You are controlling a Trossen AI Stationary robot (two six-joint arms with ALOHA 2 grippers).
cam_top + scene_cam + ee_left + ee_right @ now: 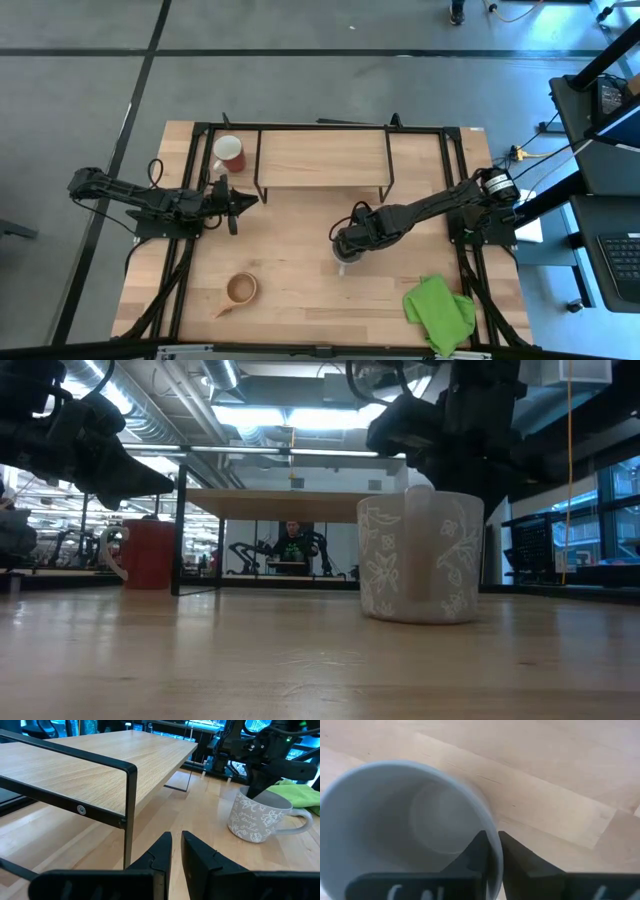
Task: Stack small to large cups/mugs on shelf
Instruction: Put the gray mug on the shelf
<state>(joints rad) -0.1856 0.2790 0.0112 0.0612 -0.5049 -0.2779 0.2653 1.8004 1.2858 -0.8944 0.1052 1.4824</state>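
The grey mug with a white flower pattern [420,555] stands upright with its base on the table, in front of the shelf [322,160]. My right gripper [491,851] is above it, shut on its rim. The red mug [230,153] stands on the table by the shelf's left end. The small tan wooden cup [240,290] stands near the front edge. My left gripper [176,851] hovers shut and empty just in front of the red mug, by the shelf's left front leg [131,815]. My right gripper pinches the grey mug's wall at the rim [493,836], one finger inside the mug and one outside. The fingers come from above, pointing down. The mug stands upright with its base on the table [415,618].
A green cloth [438,312] lies at the front right corner. The shelf's board [100,765] is bare on top, on thin black legs. Black frame rails [180,270] run along the table's left and right sides.
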